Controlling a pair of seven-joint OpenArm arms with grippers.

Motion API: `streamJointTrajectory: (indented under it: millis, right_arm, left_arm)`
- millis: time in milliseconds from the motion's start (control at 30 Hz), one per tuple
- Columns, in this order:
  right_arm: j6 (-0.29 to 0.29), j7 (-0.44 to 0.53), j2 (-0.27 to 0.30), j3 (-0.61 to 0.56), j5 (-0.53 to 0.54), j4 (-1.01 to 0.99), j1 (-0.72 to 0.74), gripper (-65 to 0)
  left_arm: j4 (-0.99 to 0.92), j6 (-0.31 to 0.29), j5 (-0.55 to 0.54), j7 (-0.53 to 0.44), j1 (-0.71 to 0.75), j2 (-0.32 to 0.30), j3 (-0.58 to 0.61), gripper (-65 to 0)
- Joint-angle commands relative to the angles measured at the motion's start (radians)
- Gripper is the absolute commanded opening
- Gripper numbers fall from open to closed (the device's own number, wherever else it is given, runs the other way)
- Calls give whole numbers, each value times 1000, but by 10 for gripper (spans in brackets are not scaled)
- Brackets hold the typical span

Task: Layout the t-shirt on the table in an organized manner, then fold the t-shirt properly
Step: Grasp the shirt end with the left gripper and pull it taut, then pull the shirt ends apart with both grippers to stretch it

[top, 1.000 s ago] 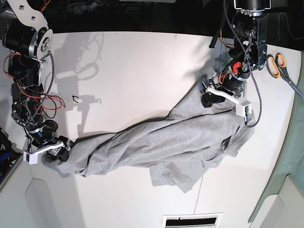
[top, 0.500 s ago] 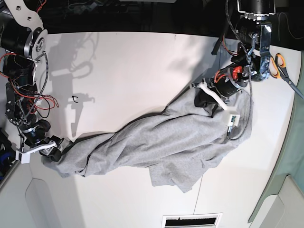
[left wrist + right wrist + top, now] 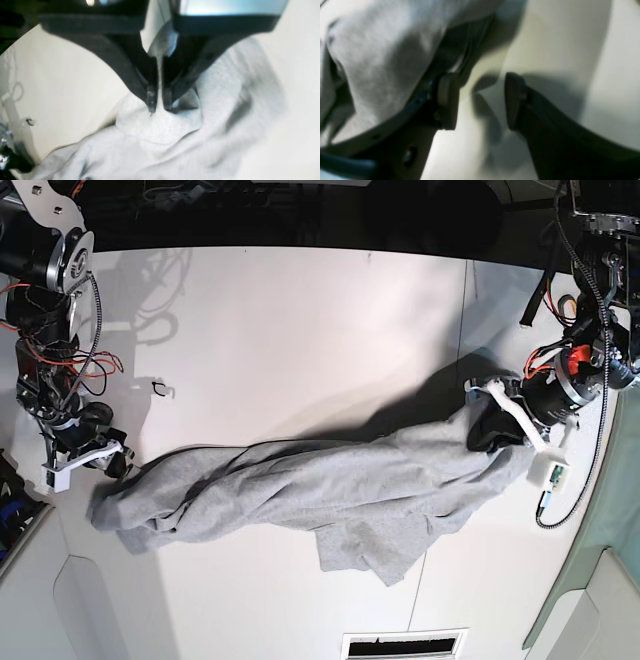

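I am seeing the t-shirt (image 3: pixel 330 490) lying as a long rumpled band across the lower middle of the base view, stretching from lower left to right of centre, with one flap hanging toward the bottom edge. It is resting on the white worktop (image 3: pixel 300 330), which is filling most of the frame. At the shirt's right end my left gripper (image 3: pixel 487 430) is pinching a fold of grey cloth; in the left wrist view its black fingers (image 3: pixel 150 97) are clamping together on a thin ridge of fabric. At the left end my right gripper (image 3: pixel 100 463) is sitting just beside the shirt's edge, its pads (image 3: pixel 446 100) standing apart over bare worktop, cloth draping against the outside of one.
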Motion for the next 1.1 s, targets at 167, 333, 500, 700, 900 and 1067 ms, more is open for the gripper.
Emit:
streamJointTrajectory:
  millis: [167, 333, 500, 700, 900, 1067]
  right_arm:
    - [18, 8, -21, -77, 7, -2, 24, -357]
    - [43, 9, -76, -85, 8, -1, 25, -370]
    - [44, 8, -111, -85, 8, 0, 24, -377]
    - [98, -13, -112, -84, 8, 35, 24, -377]
    - [104, -53, -122, -84, 11, 98, 24, -377]
    - [104, -153, -122, -84, 88, 155, 24, -377]
  left_arm:
    - [38, -3, -5, -16, -16, -64, -23, -650]
    - [37, -3, -1, -16, -16, -64, -76, -650]
    - [37, -3, -1, -16, -16, -63, -80, -650]
    - [30, -4, -1, -16, -16, -64, -80, -650]
    - [28, -4, 2, -16, -16, -64, -80, -650]
    - [28, -4, 14, -16, -16, -63, -80, -650]
